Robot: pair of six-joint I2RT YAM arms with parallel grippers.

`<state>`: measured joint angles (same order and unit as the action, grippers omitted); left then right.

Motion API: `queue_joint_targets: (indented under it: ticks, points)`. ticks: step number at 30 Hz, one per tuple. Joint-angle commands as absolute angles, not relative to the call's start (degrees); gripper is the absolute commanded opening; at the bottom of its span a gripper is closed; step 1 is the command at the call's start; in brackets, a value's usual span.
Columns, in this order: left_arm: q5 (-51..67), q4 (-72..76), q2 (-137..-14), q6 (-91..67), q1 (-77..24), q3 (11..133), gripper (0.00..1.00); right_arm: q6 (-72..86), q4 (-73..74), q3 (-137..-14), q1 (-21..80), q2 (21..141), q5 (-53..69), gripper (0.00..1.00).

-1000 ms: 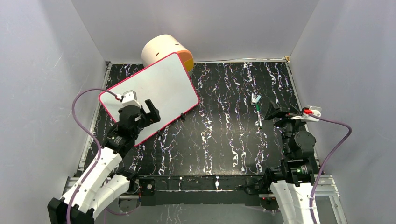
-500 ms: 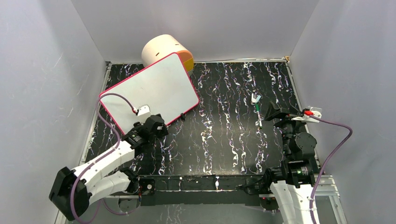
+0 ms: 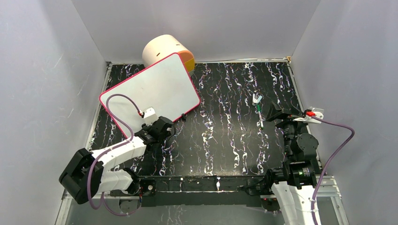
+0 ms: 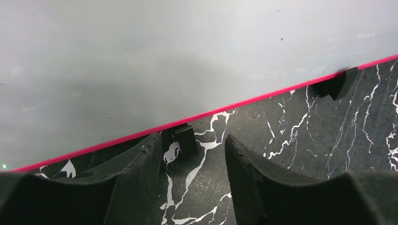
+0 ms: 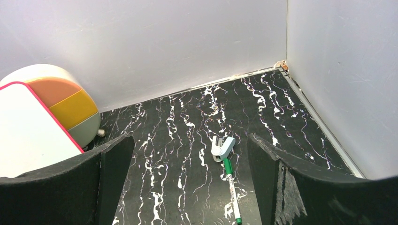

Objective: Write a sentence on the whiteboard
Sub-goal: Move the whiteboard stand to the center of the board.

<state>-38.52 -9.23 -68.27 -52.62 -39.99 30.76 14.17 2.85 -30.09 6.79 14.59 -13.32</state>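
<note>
L gripper (image 4: pixel 190 154): jaws part-spread, nothing pinched, straddling a black clip (image 4: pixel 186 139) on the whiteboard (image 4: pixel 141 70) rim just ahead, prob. to steady it for writing. Whiteboard blank, face up, long axis crosswise to jaws. R gripper (image 5: pixel 187 150): jaws wide, empty. Marker (image 5: pixel 229 180) lies ahead btwn them, green cap away.

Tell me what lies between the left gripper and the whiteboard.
Left wrist view: only two small black clips at the whiteboard rim and marbled tabletop lie ahead of the left gripper.
</note>
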Motion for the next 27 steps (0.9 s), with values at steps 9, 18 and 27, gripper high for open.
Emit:
queue_joint_targets:
  ticks: [9,18,27]
  points:
    - [-43.70,-3.24,-72.06,-54.22,-40.35,27.78,0.41,14.55,-0.09,-29.79,7.01,13.76,-13.36,0.99]
    - [-42.95,-0.53,-76.86,-51.38,-40.47,28.82,0.21,14.83,-0.30,-29.71,7.12,13.28,-13.11,0.99]
    - [-40.11,-0.44,-77.30,-52.13,-43.45,27.79,0.00,15.18,-0.35,-29.62,7.12,12.51,-12.88,0.99]
